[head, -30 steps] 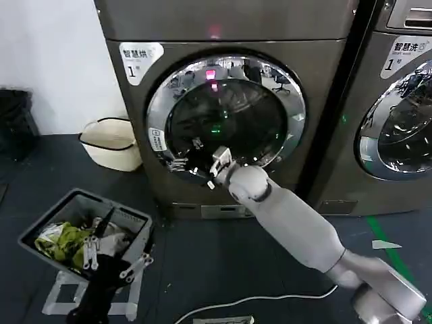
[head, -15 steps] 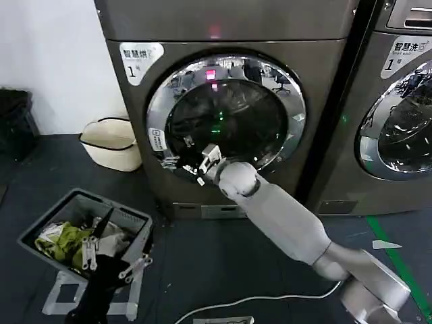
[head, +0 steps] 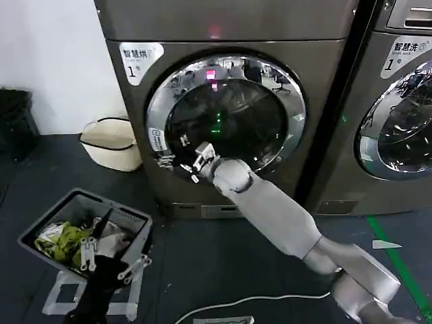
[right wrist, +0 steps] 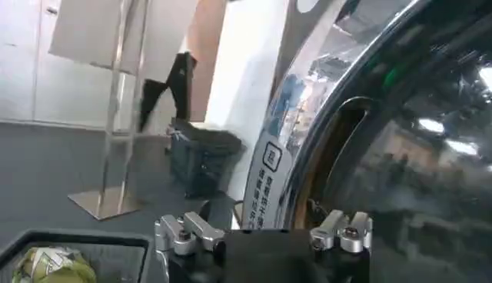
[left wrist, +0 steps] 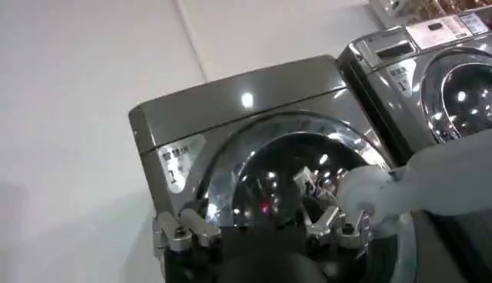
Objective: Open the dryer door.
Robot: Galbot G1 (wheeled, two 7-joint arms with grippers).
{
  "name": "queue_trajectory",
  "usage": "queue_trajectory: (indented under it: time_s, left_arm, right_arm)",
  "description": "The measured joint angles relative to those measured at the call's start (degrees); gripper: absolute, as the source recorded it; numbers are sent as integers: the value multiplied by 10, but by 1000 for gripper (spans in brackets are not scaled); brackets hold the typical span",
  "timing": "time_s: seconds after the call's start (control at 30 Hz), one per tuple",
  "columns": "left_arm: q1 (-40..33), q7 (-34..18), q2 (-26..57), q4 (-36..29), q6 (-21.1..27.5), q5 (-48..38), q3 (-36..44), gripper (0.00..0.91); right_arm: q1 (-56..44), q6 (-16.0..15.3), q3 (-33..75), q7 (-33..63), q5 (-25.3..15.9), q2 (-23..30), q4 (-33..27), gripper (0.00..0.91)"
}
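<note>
The dryer door (head: 226, 115) is a round dark glass pane in a chrome ring, and it sits flush with the grey dryer front. My right gripper (head: 182, 156) is at the ring's lower left edge, open, beside the small white label. In the right wrist view the chrome ring (right wrist: 323, 100) and a dark handle recess (right wrist: 344, 146) lie just ahead of the right gripper (right wrist: 265, 231). My left gripper (head: 111, 260) hangs low at the near left, open and holding nothing. From the left wrist view the door (left wrist: 284, 169) is seen farther off, past the left gripper (left wrist: 261, 231).
A grey laundry basket (head: 40, 229) with clothes stands on the floor under the left gripper. A cream tub (head: 111, 142) sits left of the dryer, with a black bin (head: 17, 121) farther left. A second machine (head: 398, 121) stands on the right. A white cable (head: 270, 300) lies on the floor.
My right gripper has slid left across the lower part of the door to the ring's left edge. The door is still flush, and the left arm has not moved.
</note>
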Motion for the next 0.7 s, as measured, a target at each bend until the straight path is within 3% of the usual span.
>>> queue_trajectory:
  time_s: [0.4, 0.7]
  left_arm:
    - [3, 0, -1, 0, -2, 0, -2, 907]
    - [0, 0, -1, 0, -2, -1, -5, 907]
  right_arm:
    - [4, 7, -4, -40, -1, 3, -15, 907]
    - [-1, 13, -7, -80, 8, -16, 7, 907]
